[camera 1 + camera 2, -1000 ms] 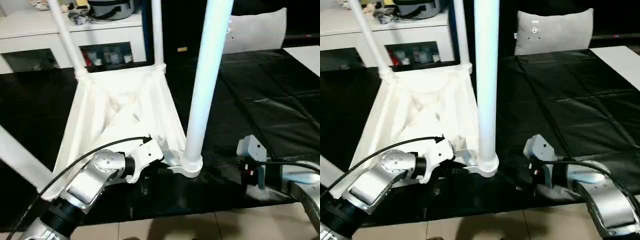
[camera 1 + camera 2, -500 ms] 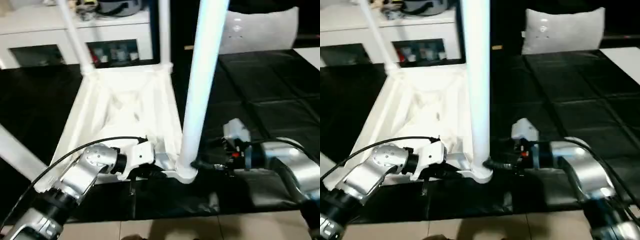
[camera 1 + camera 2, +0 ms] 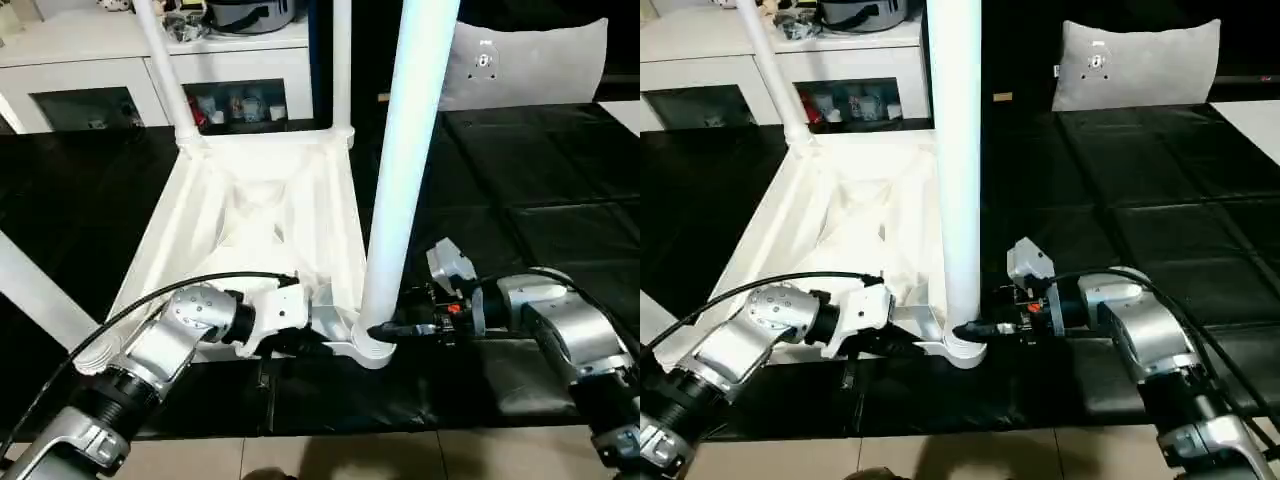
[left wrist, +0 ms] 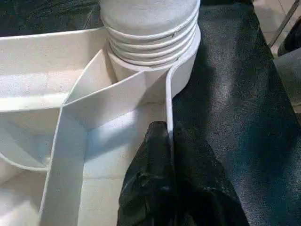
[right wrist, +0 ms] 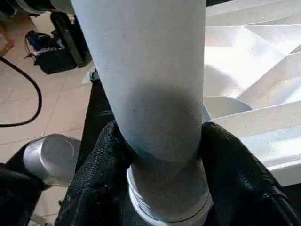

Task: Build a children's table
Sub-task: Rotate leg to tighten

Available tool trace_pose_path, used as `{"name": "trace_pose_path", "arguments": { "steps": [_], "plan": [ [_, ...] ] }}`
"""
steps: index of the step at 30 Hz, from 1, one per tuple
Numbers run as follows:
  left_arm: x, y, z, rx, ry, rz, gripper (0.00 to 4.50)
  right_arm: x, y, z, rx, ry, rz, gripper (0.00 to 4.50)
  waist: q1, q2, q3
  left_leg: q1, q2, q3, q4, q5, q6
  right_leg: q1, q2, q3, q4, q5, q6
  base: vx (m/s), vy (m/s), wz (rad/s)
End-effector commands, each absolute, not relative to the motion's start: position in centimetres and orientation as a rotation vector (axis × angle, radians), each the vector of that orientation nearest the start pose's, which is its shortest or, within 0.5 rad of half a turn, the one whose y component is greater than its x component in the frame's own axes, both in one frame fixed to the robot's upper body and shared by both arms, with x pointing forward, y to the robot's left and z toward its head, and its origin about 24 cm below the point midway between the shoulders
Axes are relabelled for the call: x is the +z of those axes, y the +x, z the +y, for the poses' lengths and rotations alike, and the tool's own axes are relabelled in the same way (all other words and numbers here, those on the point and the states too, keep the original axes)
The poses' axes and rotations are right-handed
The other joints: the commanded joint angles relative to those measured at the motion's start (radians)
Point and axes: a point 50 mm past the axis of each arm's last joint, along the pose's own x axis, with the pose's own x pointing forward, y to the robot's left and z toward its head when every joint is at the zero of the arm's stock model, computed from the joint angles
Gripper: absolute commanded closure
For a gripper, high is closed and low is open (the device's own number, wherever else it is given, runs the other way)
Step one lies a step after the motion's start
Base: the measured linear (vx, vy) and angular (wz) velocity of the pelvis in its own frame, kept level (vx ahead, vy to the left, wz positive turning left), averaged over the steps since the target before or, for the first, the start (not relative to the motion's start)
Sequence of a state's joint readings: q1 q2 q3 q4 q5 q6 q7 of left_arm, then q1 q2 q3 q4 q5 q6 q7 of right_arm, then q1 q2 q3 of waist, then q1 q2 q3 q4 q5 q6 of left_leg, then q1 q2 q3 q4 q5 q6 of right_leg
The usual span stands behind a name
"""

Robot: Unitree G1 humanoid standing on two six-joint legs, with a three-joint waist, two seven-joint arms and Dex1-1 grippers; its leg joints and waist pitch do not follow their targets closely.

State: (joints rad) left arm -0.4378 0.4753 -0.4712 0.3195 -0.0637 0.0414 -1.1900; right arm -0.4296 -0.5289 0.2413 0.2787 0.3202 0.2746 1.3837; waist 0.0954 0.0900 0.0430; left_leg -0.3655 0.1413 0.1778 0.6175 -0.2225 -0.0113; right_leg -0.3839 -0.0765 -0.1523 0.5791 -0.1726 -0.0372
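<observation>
tabletop (image 3: 262, 225): upside down, long axis runs 12–6 from you.
near leg (image 3: 400, 170): upright in your 5 o'clock socket.
left gripper (image 4: 168, 155): pinching tabletop rim.
right gripper (image 5: 160, 155): clamped around near leg base.

A black quilted mat (image 3: 540, 190) covered the work surface. At its far edge a grey cushion (image 3: 1137, 62) stood upright, with a small round tag on its front. Behind the mat stood a white cabinet (image 3: 90, 60) with glass doors, and small colourful items were behind the glass. On the cabinet top lay a dark grey bag (image 3: 250, 12) and some small objects. Near the mat was a beige tiled floor (image 3: 400, 455).
</observation>
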Motion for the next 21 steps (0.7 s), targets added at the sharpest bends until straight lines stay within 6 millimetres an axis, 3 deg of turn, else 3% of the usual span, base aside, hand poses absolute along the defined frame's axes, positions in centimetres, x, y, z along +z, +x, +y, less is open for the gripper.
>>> {"name": "trace_pose_path", "arguments": {
  "steps": [1,6,8,9,10,11,12,13,14,15,16,17,18,19,20,21],
  "plan": [
    [4.1,27.5,11.7,-1.520,0.512,0.409,4.50,7.6,27.8,-15.3,1.539,-0.074,0.365,2.55,0.003,-0.015,-0.063,0.005,0.110,-0.049,-0.074,-0.145,0.079,0.049,-0.113,0.084,-0.072,-0.322,-0.116,0.000,0.000,0.00],
    [3.9,28.2,11.4,-1.413,0.468,0.421,4.50,7.0,27.4,-14.1,1.474,-0.047,0.351,2.56,0.003,-0.016,-0.061,0.007,0.110,-0.049,-0.076,-0.155,0.075,0.047,-0.113,0.084,-0.077,-0.344,-0.113,0.000,0.000,0.00],
    [3.9,29.4,10.6,-1.301,0.439,0.422,4.50,6.1,28.0,-13.1,1.329,-0.083,0.357,2.56,-0.009,-0.017,-0.049,0.012,0.101,-0.047,-0.079,-0.210,0.048,0.043,-0.110,0.076,-0.096,-0.462,-0.085,0.000,0.000,0.00],
    [3.9,30.2,9.9,-1.223,0.416,0.421,4.50,5.7,28.7,-12.5,1.211,-0.090,0.366,2.56,-0.015,-0.019,-0.045,0.024,0.091,-0.046,-0.075,-0.243,0.028,0.041,-0.112,0.070,-0.113,-0.548,-0.054,0.000,0.000,0.00],
    [3.9,30.5,9.6,-1.192,0.403,0.420,4.50,5.5,29.0,-12.3,1.151,-0.083,0.375,2.57,-0.022,-0.018,-0.040,0.027,0.090,-0.049,-0.077,-0.260,0.017,0.040,-0.109,0.066,-0.116,-0.579,-0.043,0.000,0.000,0.00],
    [4.0,31.1,8.6,-1.137,0.374,0.414,4.50,5.3,29.9,-11.8,1.014,-0.045,0.399,2.57,-0.040,-0.016,-0.032,0.035,0.086,-0.054,-0.074,-0.336,-0.004,0.035,-0.102,0.043,-0.133,-0.662,-0.005,0.000,0.000,0.00],
    [4.2,31.6,7.8,-1.097,0.355,0.408,4.50,5.2,30.6,-11.3,0.910,-0.005,0.417,2.58,-0.065,-0.012,-0.032,0.051,0.081,-0.060,-0.067,-0.409,-0.023,0.031,-0.099,0.021,-0.151,-0.706,0.031,-0.055,0.013,-0.06],
    [4.2,31.6,7.8,-1.097,0.355,0.408,4.50,5.2,30.6,-11.3,0.910,-0.005,0.417,2.58,-0.076,-0.013,-0.032,0.050,0.080,-0.065,-0.064,-0.429,-0.028,0.037,-0.100,0.010,-0.158,-0.709,0.048,0.000,0.000,0.00],
    [4.7,32.3,6.4,-1.051,0.341,0.386,4.50,5.2,31.3,-10.5,0.806,0.003,0.417,2.58,-0.109,0.008,-0.032,0.031,0.114,-0.088,-0.090,-0.530,-0.030,0.071,-0.096,-0.008,-0.135,-0.615,0.063,0.000,0.000,0.00],
    [4.8,32.5,6.2,-1.040,0.338,0.381,4.50,5.1,31.4,-10.3,0.789,-0.001,0.417,2.58,-0.111,0.019,-0.032,0.018,0.139,-0.100,-0.116,-0.588,-0.034,0.088,-0.092,0.006,-0.097,-0.543,0.055,0.000,0.000,0.00],
    [4.9,32.6,5.9,-1.032,0.336,0.377,4.50,5.1,31.5,-10.2,0.776,-0.003,0.418,2.58,-0.107,0.031,-0.032,0.009,0.166,-0.110,-0.147,-0.660,-0.044,0.098,-0.087,0.031,-0.032,-0.437,0.032,-0.053,0.020,0.00],
    [5.1,32.9,5.5,-1.020,0.345,0.364,4.50,5.1,31.6,-9.8,0.754,-0.007,0.410,2.58,-0.103,0.021,-0.027,0.009,0.178,-0.109,-0.195,-0.759,-0.079,0.092,-0.079,0.069,0.042,-0.257,-0.014,-0.053,0.020,0.00],
    [5.2,33.0,5.3,-1.013,0.357,0.354,4.50,5.2,31.6,-9.6,0.745,-0.013,0.400,2.58,-0.099,-0.023,-0.024,0.044,0.101,-0.080,-0.143,-0.724,-0.103,0.044,-0.092,0.100,-0.041,-0.433,-0.027,0.000,0.000,0.00],
    [5.3,33.2,5.2,-1.004,0.368,0.350,4.50,5.2,31.7,-9.4,0.739,-0.016,0.382,2.58,-0.092,-0.033,-0.021,0.079,0.053,-0.065,-0.080,-0.621,-0.096,0.003,-0.121,0.091,-0.112,-0.684,-0.008,0.000,0.000,0.00],
    [5.3,33.2,5.1,-0.998,0.374,0.348,4.50,5.3,31.7,-9.3,0.736,-0.019,0.369,2.23,-0.097,-0.051,-0.019,0.109,-0.013,-0.035,0.064,-0.301,-0.022,-0.037,-0.155,0.071,-0.192,-1.021,0.054,0.065,-0.046,0.07],
    [5.3,33.2,5.1,-0.998,0.374,0.348,4.50,5.3,31.7,-9.3,0.736,-0.019,0.369,2.03,-0.093,-0.060,-0.018,0.053,-0.002,-0.043,0.047,-0.202,0.004,0.019,-0.173,0.078,-0.177,-1.029,0.087,0.113,-0.030,-0.19]
  ]
}}
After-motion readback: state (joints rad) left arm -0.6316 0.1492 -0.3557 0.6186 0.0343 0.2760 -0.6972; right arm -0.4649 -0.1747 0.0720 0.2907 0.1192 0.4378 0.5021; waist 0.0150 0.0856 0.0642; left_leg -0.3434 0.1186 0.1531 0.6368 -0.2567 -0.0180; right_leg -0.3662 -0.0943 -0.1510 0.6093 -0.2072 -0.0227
